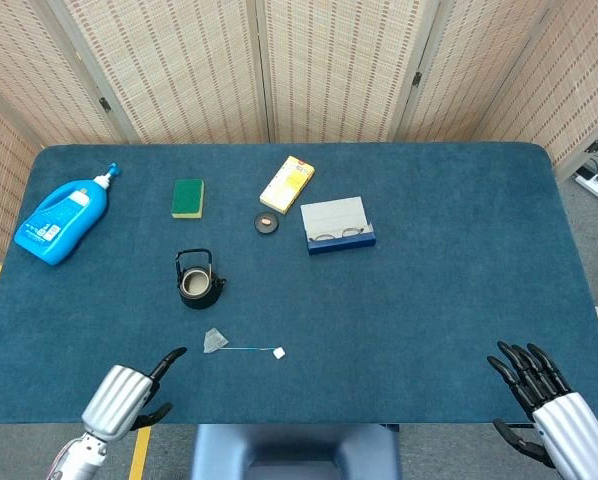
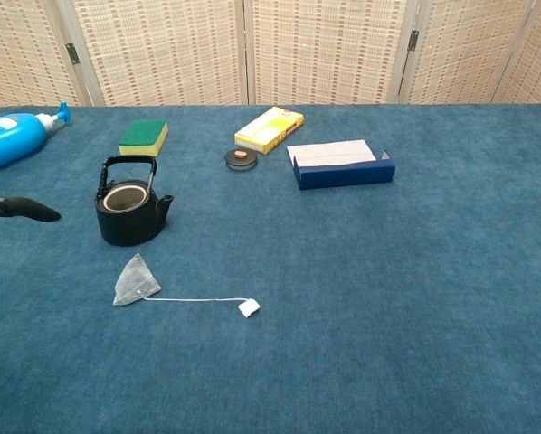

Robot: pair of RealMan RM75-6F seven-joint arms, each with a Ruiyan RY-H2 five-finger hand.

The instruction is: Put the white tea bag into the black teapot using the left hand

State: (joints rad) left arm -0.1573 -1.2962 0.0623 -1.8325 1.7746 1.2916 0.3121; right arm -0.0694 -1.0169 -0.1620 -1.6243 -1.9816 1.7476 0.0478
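My left hand (image 1: pixel 127 392) sits at the near-left edge of the table (image 1: pixel 459 260), empty, with its dark fingers (image 2: pixel 22 210) loosely extended toward the middle and touching nothing. On the far left I see a blue bottle (image 1: pixel 59 220) lying on its side. A green sponge (image 1: pixel 187 197) lies further in, and nearer to me stands the black teapot (image 1: pixel 198 280), upright, lid off, handle raised. Just in front of it lies the white tea bag (image 1: pixel 214 341), flat on the cloth, its string running right to a small tag (image 1: pixel 278 352). Beyond are a yellow box (image 1: pixel 286 183), a round dark lid (image 1: pixel 266 222) and a blue case (image 1: pixel 337 224). My right hand (image 1: pixel 554 415) hovers above the near-right corner, fingers spread, empty.
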